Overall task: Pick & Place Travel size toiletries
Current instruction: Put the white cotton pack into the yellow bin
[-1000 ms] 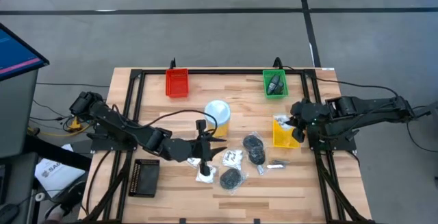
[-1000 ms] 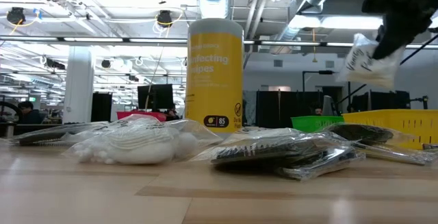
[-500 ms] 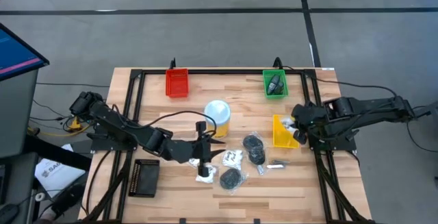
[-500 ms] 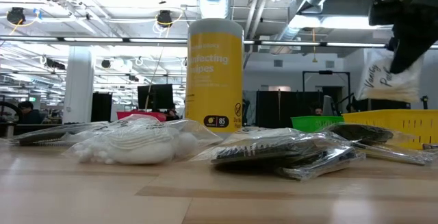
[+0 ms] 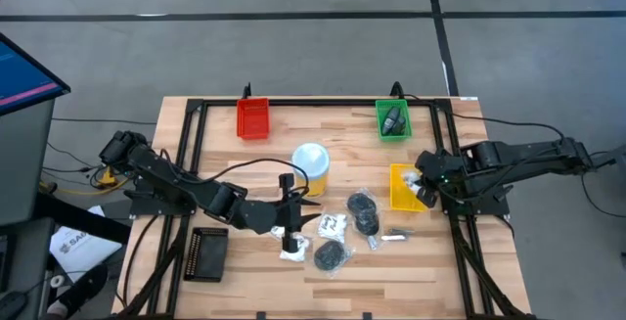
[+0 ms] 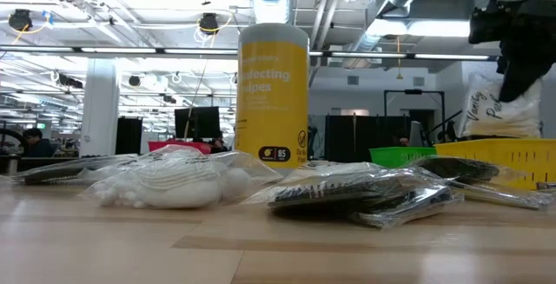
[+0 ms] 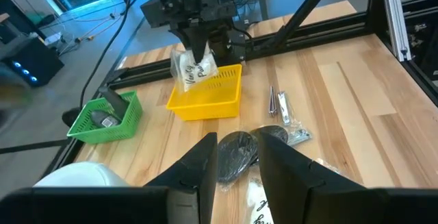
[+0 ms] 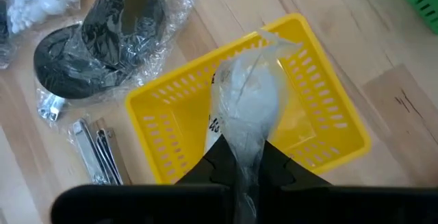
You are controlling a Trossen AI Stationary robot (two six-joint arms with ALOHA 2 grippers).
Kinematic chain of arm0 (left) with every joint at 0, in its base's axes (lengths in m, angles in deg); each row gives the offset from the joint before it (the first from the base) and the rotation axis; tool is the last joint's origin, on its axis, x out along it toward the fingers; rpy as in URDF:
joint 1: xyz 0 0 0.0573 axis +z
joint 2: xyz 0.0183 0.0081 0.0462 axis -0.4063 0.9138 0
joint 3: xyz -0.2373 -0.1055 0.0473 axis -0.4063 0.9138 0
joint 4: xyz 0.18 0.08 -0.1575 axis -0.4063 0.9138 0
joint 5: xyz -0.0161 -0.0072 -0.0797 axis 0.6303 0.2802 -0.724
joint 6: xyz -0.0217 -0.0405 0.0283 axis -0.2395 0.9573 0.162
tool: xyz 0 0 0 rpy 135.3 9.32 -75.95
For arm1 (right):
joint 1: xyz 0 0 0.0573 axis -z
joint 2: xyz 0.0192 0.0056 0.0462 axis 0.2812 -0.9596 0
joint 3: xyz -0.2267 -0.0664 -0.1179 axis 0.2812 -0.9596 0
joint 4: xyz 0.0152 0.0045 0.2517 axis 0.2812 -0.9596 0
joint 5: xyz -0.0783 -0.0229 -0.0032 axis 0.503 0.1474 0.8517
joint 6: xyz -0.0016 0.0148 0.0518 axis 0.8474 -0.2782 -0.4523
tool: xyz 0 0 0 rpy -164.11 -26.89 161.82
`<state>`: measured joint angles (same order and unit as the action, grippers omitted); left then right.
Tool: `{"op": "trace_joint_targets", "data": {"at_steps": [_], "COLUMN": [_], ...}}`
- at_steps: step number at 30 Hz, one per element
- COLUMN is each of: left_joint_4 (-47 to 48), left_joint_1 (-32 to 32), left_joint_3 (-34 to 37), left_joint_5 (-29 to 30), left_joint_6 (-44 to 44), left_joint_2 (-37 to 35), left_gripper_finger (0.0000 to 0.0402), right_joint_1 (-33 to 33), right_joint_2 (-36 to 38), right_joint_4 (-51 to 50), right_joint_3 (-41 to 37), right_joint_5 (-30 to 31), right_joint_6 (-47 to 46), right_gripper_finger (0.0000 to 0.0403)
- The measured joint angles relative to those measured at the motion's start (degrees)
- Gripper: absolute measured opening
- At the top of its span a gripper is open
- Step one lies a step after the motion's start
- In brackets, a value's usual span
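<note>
right gripper (image 8: 241,157): pinching a white sachet (image 8: 248,101) over the yellow tray (image 8: 164,101) | left gripper (image 5: 290,243): raised over the table (image 5: 469,271) by a sachet, maybe holding it, hard to tell

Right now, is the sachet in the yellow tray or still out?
Partly in: the right gripper holds the sachet with its lower end inside the yellow tray.
</note>
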<state>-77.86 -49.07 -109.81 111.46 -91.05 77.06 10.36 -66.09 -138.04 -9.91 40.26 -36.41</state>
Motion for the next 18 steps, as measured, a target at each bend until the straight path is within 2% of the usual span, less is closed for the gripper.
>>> {"op": "trace_joint_targets", "data": {"at_steps": [11,18], "left_joint_4": [0.52,1.19], "left_joint_1": [0.0,-0.01], "left_joint_3": [0.0,0.0], "left_joint_5": [-1.66,-2.44], "left_joint_6": [0.01,0.02], "left_joint_2": [0.0,0.0], "left_gripper_finger": [0.0097,0.0097], "right_joint_1": [0.0,0.0], "right_joint_2": [-8.22,-9.27], "right_joint_4": [1.64,3.47], "right_joint_3": [0.0,0.0], "right_joint_5": [-0.03,0.5], "right_joint_6": [0.28,0.48], "right_gripper_finger": [0.0018,0.0037]}}
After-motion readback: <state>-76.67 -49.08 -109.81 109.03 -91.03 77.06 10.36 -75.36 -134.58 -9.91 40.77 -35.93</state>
